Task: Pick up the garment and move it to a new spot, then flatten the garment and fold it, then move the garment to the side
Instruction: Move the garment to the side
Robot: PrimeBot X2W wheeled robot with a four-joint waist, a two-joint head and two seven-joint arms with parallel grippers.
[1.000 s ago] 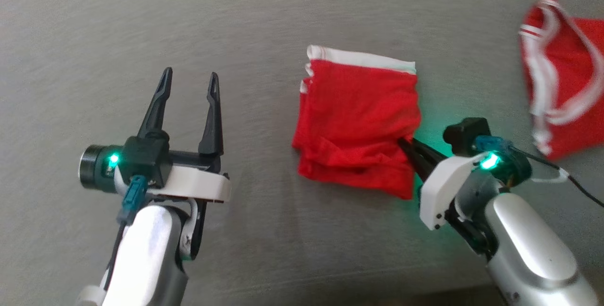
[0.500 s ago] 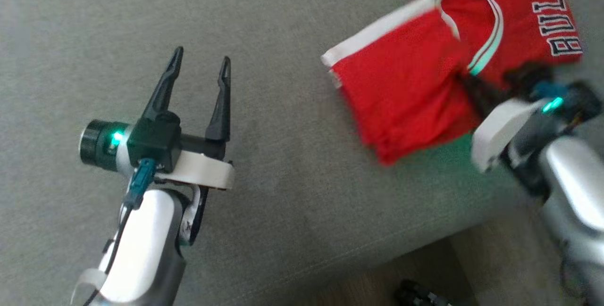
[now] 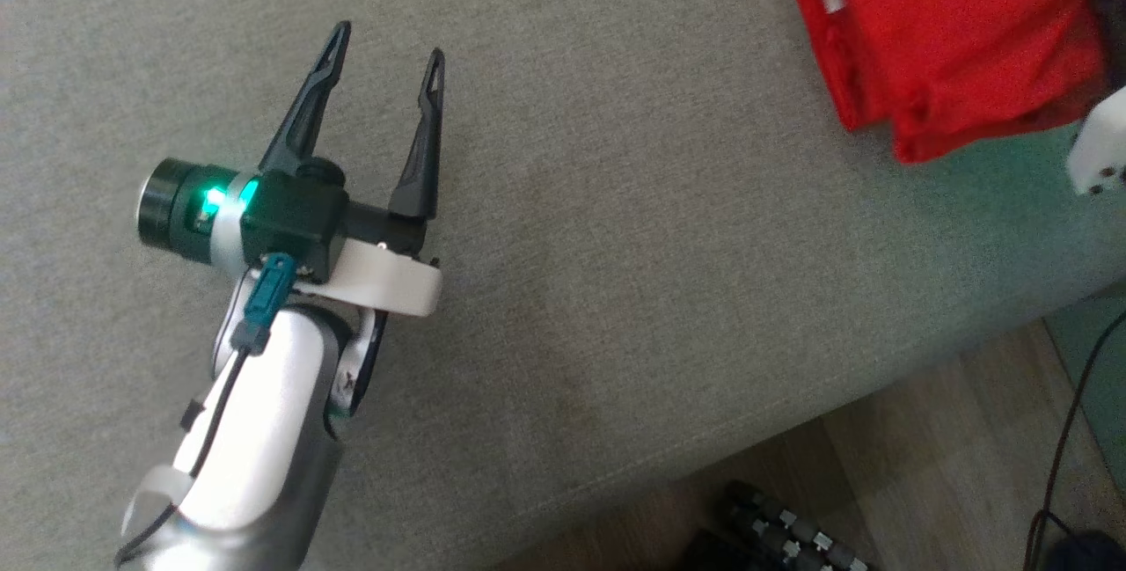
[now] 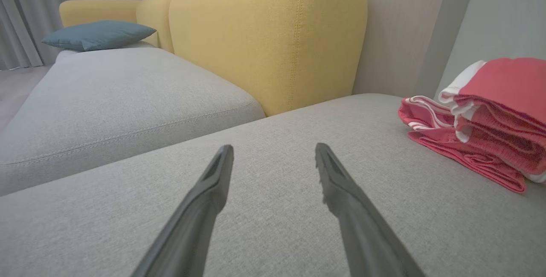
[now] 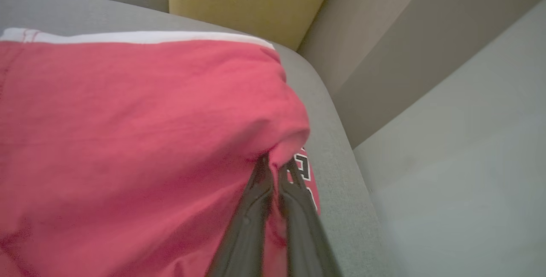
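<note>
Head view showed the left gripper (image 3: pixel 389 40) poised above the grey seat cushion (image 3: pixel 616 245) with its two dark fingers spread wide and nothing between them. The folded red garment (image 3: pixel 950 43) sat at the upper right corner of that view, well apart from the left gripper and near the cushion's front edge, beyond which lay wooden floor (image 3: pixel 924 465). Part of the right arm's white wrist housing touched the frame's right edge just beside the cloth.

Right wrist view gave the grip plainly: the right gripper (image 5: pixel 276 161) was pinched almost closed on a bunched edge of the garment (image 5: pixel 128 119), the red fabric draping away to the left with its white band along the far side. Black and white lettering (image 5: pixel 305 174) showed just beside the fingers, apparently on a second red garment (image 4: pixel 426 119) lying under the folded one; the left wrist view showed that one flat on the cushion below the folded stack (image 4: pixel 503 93), with the yellow backrest (image 4: pixel 264 33) behind.

Folding looked finished, so the step in hand appeared to be the last one, carrying the folded piece to the side. The next move probably called for lowering it squarely, parting the right fingers, and drawing them back along their own line so the layers did not drag open. Whether the stack already rested on the other garment could not be told.
</note>
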